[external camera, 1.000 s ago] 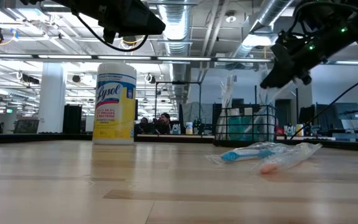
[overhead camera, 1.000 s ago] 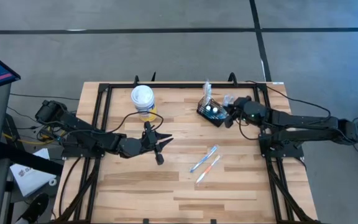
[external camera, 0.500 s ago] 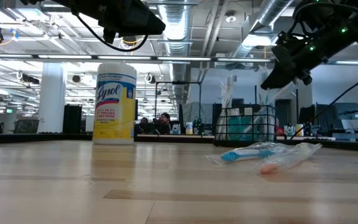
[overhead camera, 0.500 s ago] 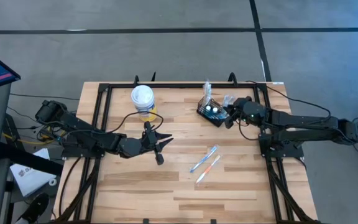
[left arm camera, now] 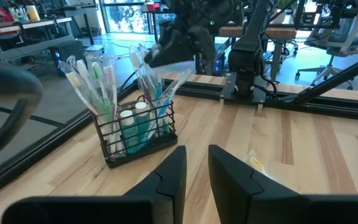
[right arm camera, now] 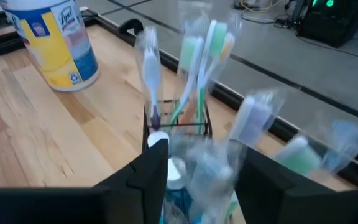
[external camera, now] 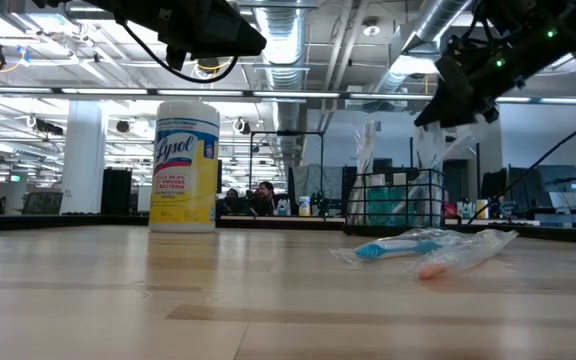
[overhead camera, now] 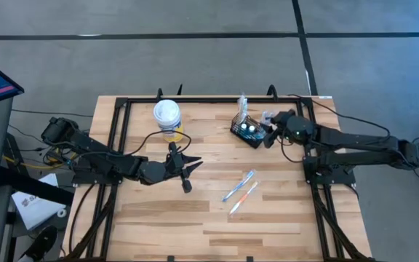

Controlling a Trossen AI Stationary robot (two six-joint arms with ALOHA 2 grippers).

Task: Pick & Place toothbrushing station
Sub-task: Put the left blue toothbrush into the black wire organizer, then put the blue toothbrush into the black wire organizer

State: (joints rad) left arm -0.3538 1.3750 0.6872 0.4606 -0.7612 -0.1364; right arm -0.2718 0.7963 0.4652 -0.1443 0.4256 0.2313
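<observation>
Fingers [right arm camera: 143, 177] of the right gripper [overhead camera: 270, 129] are being held spread apart above the toothbrushing station [overhead camera: 248, 130], with wrapped toothbrushes and small bottles showing between them and nothing seen to be pinched; the right gripper is being held just beside the caddy's right-hand end in the high view; the toothbrushing station, a black wire-mesh caddy, is being kept upright on the bench [overhead camera: 209, 218] near its far right corner, filled with wrapped toothbrushes standing on end and small tubes.

Fingers [left arm camera: 173, 171] of the left gripper [overhead camera: 183, 171] are being held with a narrow gap between them, and nothing is being pinched; the left gripper is being held above the middle of the bench, well apart from the caddy and pointing toward it.

Two wrapped toothbrushes [overhead camera: 240, 191], one blue and one orange, are being left lying side by side on the bench between the two arms, nearer the front than the caddy; a yellow canister [overhead camera: 167, 118] with a white lid is being left standing upright near the far edge, to the left of the caddy and well apart from it.
</observation>
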